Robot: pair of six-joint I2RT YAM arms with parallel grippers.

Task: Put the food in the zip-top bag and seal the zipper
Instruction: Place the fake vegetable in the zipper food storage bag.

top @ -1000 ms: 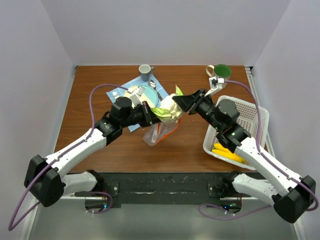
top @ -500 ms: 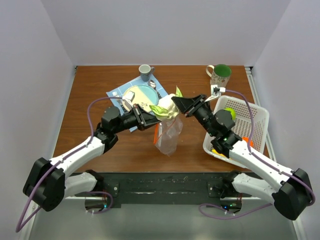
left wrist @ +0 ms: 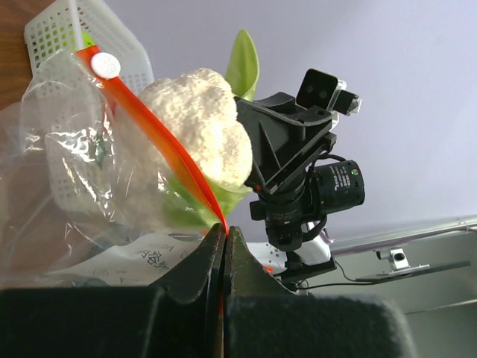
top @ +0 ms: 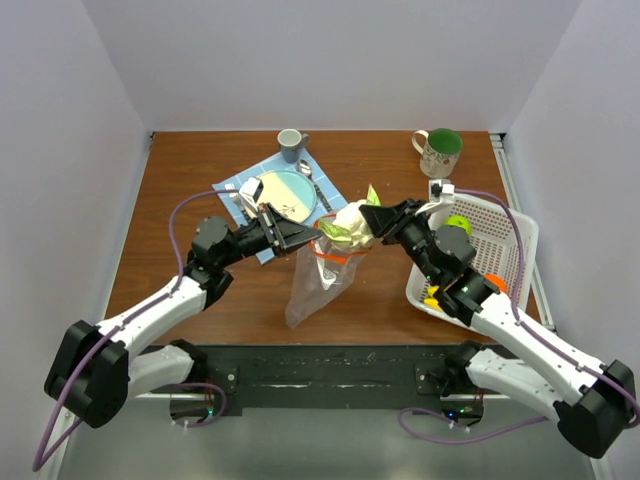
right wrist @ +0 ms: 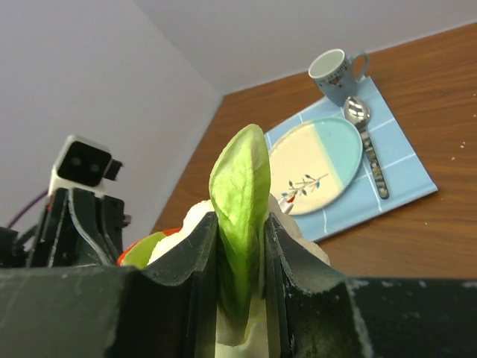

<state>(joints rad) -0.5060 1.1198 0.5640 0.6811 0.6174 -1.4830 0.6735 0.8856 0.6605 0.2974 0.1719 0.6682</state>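
The clear zip-top bag (top: 318, 285) hangs above the table, held by its mouth. My left gripper (top: 317, 236) is shut on the orange-red zipper (top: 336, 256) at the mouth edge; the left wrist view shows its jaws (left wrist: 225, 233) pinching the strip (left wrist: 160, 142). My right gripper (top: 373, 222) is shut on the green leaf (right wrist: 240, 201) of a white cauliflower (top: 350, 220), which is at the bag's mouth. Its lower part shows through the plastic (left wrist: 197, 123). A green apple (top: 457, 224), a banana (top: 432, 297) and an orange (top: 492, 283) lie in the white basket (top: 505, 225).
A blue mat with a plate (top: 283, 190) and a spoon (top: 318, 186) lies behind the bag. A grey cup (top: 290, 145) and a green mug (top: 438, 150) stand at the back. The basket stands at the right edge.
My right gripper moved right and toward me. The bag now hangs lower, with the cauliflower over its mouth.
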